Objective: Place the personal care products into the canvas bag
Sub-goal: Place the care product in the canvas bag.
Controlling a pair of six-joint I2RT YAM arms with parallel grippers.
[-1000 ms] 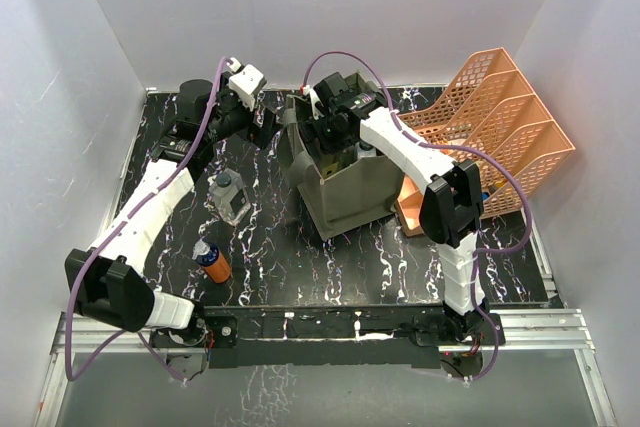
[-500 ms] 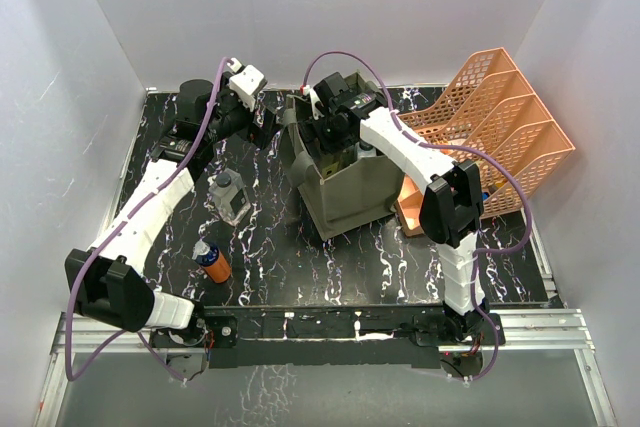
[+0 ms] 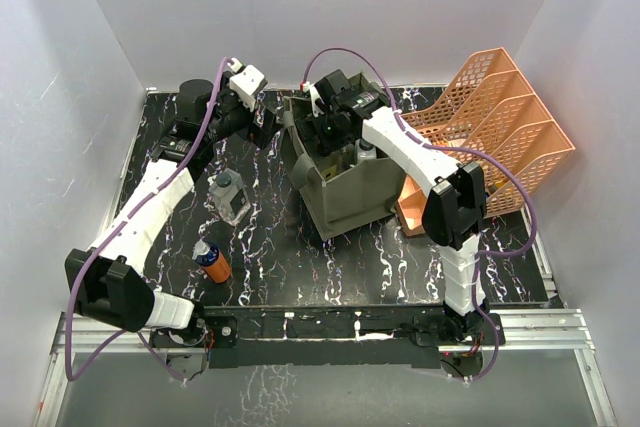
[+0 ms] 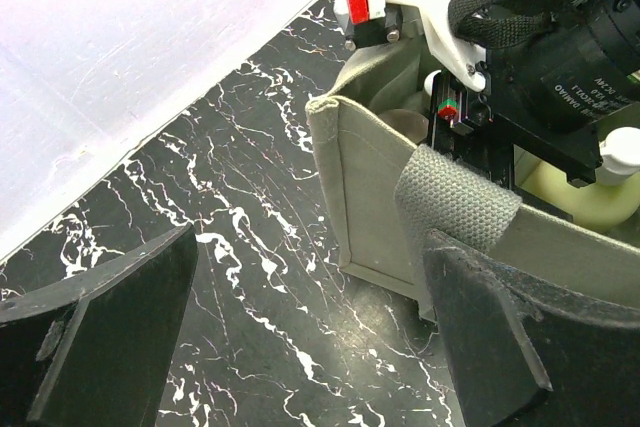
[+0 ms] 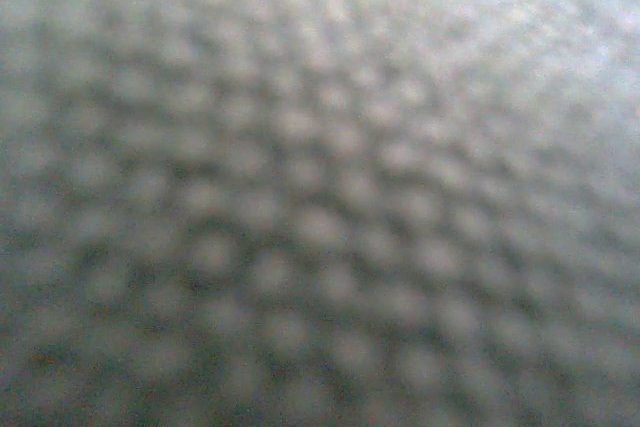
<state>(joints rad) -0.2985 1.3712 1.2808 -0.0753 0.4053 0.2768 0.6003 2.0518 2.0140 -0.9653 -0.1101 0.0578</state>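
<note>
Canvas bag (image 3: 355, 192) holds pale yellow bottle (image 4: 572, 193), right gripper (image 3: 332, 137) down inside it, its spread cannot be told, left gripper (image 4: 305, 342) wide, empty, beside bag.

We see a black tabletop (image 3: 330, 267) with white streaks. On it stand a green canvas bag (image 3: 350, 197) in the middle, a clear bottle (image 3: 230, 199) and an orange bottle (image 3: 214, 264) at the left, and an orange tray (image 3: 500, 122) at the right.

The canvas bag (image 3: 350, 192) hides the right jaws.
</note>
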